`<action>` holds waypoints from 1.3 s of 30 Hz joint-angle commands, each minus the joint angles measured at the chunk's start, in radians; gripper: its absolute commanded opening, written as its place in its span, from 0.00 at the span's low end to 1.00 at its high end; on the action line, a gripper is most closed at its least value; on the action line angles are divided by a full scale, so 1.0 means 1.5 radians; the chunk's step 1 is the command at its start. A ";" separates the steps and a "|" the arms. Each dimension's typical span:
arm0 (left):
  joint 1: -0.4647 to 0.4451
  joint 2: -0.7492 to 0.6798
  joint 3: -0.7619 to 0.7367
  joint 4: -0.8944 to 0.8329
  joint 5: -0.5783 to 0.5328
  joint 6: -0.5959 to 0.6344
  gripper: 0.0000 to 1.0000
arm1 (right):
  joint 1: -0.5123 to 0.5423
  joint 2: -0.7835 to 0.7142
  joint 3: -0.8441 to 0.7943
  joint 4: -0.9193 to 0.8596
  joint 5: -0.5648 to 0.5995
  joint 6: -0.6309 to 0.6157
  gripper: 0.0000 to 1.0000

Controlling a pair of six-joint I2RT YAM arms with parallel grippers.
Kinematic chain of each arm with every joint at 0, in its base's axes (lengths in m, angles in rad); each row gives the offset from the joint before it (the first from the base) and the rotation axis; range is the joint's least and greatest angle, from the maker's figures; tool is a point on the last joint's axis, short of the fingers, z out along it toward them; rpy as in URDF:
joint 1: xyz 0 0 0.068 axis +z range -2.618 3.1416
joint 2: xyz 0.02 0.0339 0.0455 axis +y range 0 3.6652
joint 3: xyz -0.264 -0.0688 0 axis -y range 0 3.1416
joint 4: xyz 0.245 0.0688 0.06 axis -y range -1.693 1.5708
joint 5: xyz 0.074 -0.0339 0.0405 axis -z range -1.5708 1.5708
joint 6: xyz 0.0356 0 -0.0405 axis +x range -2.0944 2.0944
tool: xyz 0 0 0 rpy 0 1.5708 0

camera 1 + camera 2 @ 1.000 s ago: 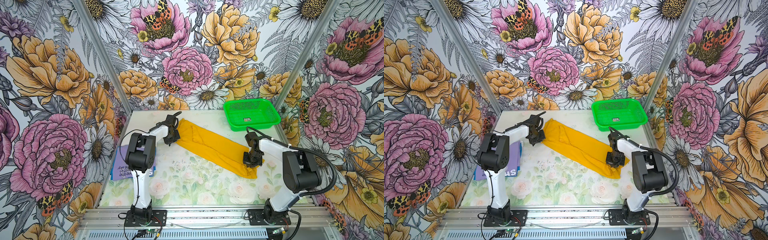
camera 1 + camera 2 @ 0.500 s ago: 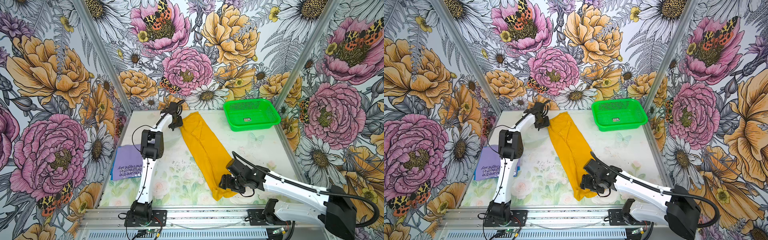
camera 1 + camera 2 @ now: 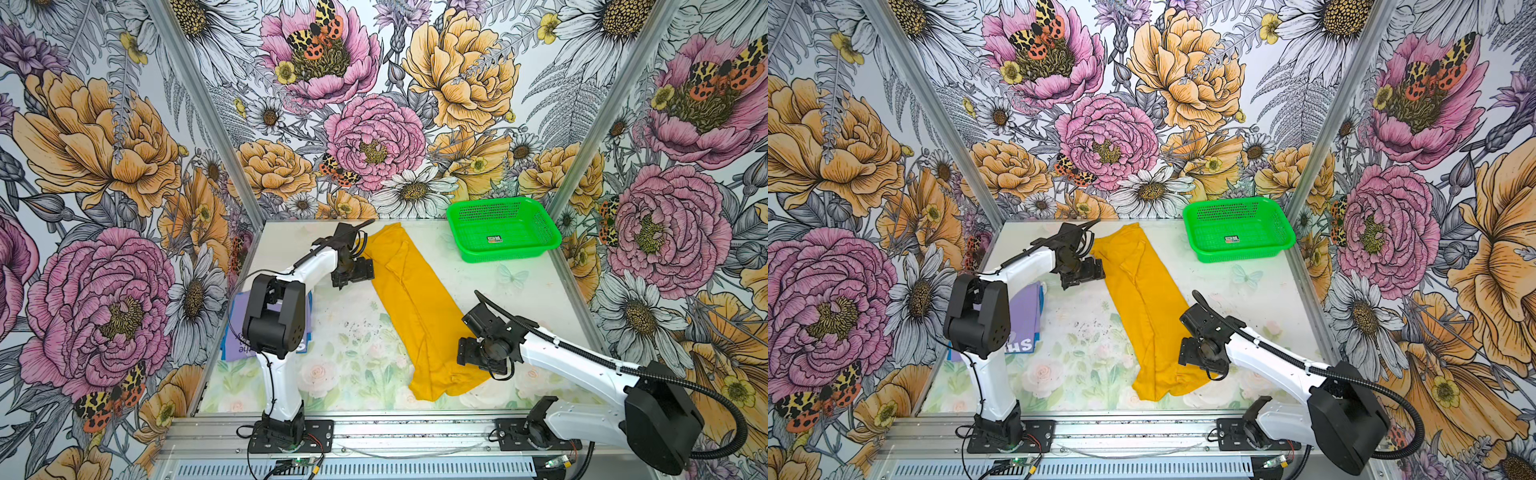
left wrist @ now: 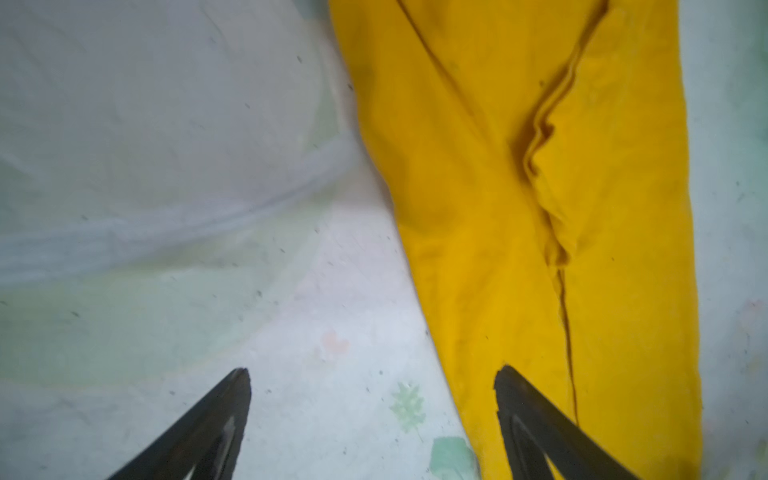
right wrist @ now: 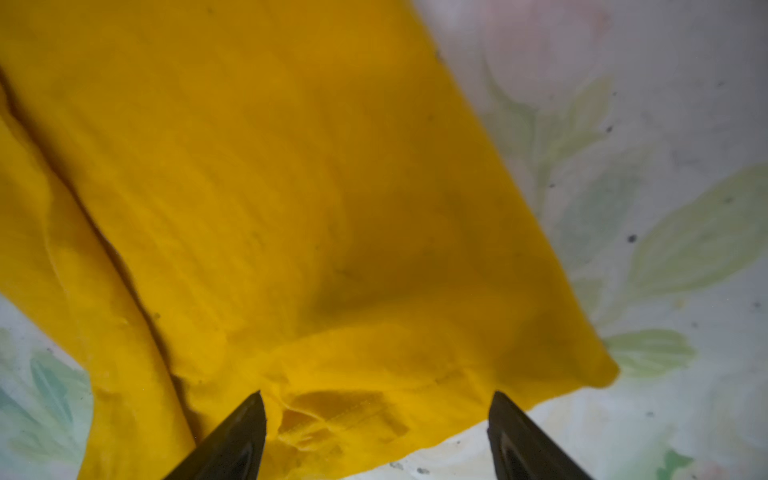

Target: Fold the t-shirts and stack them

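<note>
A mustard-yellow t-shirt (image 3: 415, 307) (image 3: 1146, 303), folded into a long strip, lies flat from the table's back centre to the front. My left gripper (image 3: 353, 274) (image 4: 372, 374) hovers open at the strip's far left edge; one finger (image 4: 523, 399) is over the cloth and nothing is between the jaws. At the strip's near end my right gripper (image 3: 473, 355) (image 5: 377, 397) is open above the crumpled hem (image 5: 332, 415), holding nothing. A folded lavender t-shirt (image 3: 233, 332) (image 3: 1025, 316) with printed text lies at the left, partly hidden by my left arm. A blue edge (image 3: 1041, 301) shows beside it.
A green mesh basket (image 3: 511, 254) (image 3: 1241, 254) stands at the back right corner, with only a small sticker inside. Flowered walls close in the table on three sides. A metal rail (image 3: 415, 432) with both arm bases runs along the front.
Both grippers have opened and let go of the yellow t-shirt. They first swung the strip from a slant to nearly lengthwise. The left gripper has pulled back from the far corner.
</note>
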 commanded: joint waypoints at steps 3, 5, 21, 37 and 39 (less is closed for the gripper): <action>-0.059 0.001 -0.071 0.110 0.028 -0.066 0.85 | -0.039 0.029 0.023 -0.035 0.072 -0.088 0.83; -0.065 0.032 -0.046 0.115 0.036 -0.071 0.81 | -0.048 0.043 0.018 -0.038 0.065 -0.099 0.83; 0.011 0.287 0.231 0.028 -0.033 -0.103 0.35 | 0.001 0.161 0.032 -0.015 -0.063 -0.126 0.20; 0.086 0.461 0.599 -0.138 0.041 0.009 0.14 | 0.280 0.246 0.142 0.155 -0.113 0.110 0.29; 0.089 0.396 0.524 -0.135 0.047 0.021 0.44 | 0.277 0.214 0.133 0.152 -0.095 0.115 0.41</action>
